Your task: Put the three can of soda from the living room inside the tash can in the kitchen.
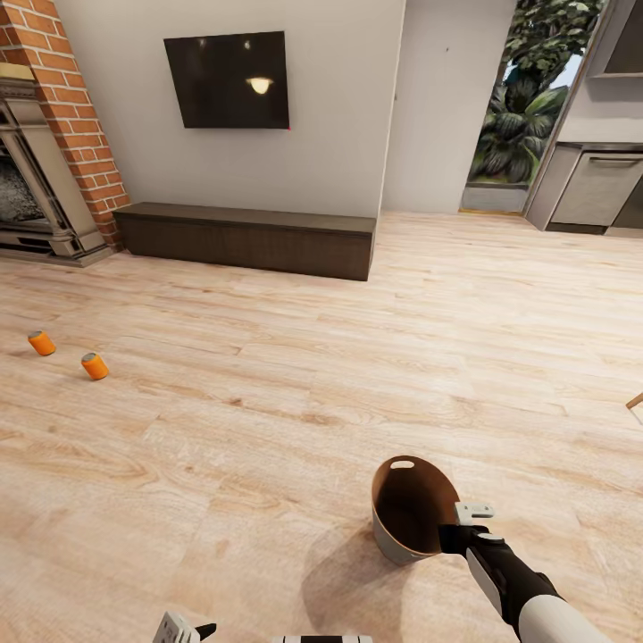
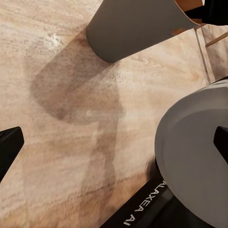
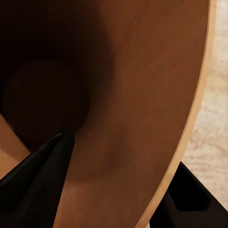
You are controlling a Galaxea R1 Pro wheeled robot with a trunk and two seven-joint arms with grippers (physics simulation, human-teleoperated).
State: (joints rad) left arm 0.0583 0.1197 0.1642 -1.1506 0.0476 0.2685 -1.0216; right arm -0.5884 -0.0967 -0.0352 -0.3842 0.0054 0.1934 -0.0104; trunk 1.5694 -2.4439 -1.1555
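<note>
Two orange soda cans lie on the plank floor at the left, one (image 1: 41,343) farther out and one (image 1: 95,366) nearer me; the dark blue can is out of view. The trash can (image 1: 393,536) stands upright on the floor in front of me, brown inside (image 3: 133,95) and grey outside (image 2: 137,28). My right gripper (image 1: 460,527) is open astride its rim, one finger inside (image 3: 42,166) and one outside. My left gripper (image 1: 183,628) is low at the picture's bottom edge, open (image 2: 114,147) and holding nothing.
A long low dark cabinet (image 1: 250,237) stands under the wall TV (image 1: 228,79). The brick fireplace (image 1: 54,134) is at the far left. A kitchen counter with an appliance (image 1: 594,187) is at the far right. My grey base (image 2: 194,156) is beside the left gripper.
</note>
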